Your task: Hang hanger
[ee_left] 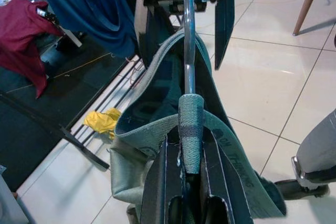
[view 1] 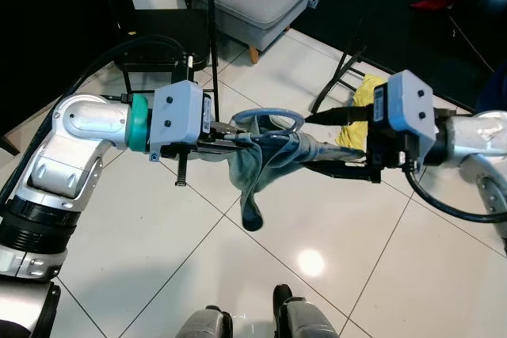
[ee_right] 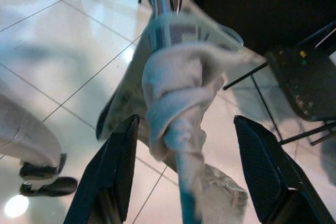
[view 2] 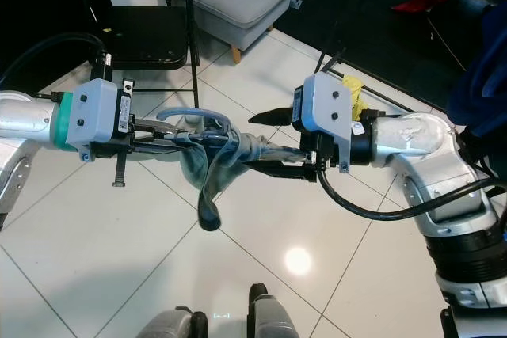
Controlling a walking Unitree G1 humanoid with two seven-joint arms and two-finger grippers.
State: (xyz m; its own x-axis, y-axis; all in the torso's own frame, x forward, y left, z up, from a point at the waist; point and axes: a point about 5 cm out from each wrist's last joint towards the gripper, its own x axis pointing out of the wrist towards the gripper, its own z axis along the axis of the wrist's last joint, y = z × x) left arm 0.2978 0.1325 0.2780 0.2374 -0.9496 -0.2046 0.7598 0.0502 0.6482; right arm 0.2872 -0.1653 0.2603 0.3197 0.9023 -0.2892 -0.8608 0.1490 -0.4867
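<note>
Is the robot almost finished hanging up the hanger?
Not yet. Done: a grey-green garment is already draped over the hanger. In hand: the left gripper is shut on one end of the hanger, while the right gripper is open around the bunched garment at the other end. Left: it is held over the tiled floor, not hooked on any rail.

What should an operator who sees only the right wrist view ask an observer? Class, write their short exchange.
Operator: Is anything holding the far end?
Observer: Yes, the left gripper is shut on the padded end of the hanger.
Operator: What lies on the floor nearby?
Observer: A yellow cloth, beside the foot of a black rack.
</note>
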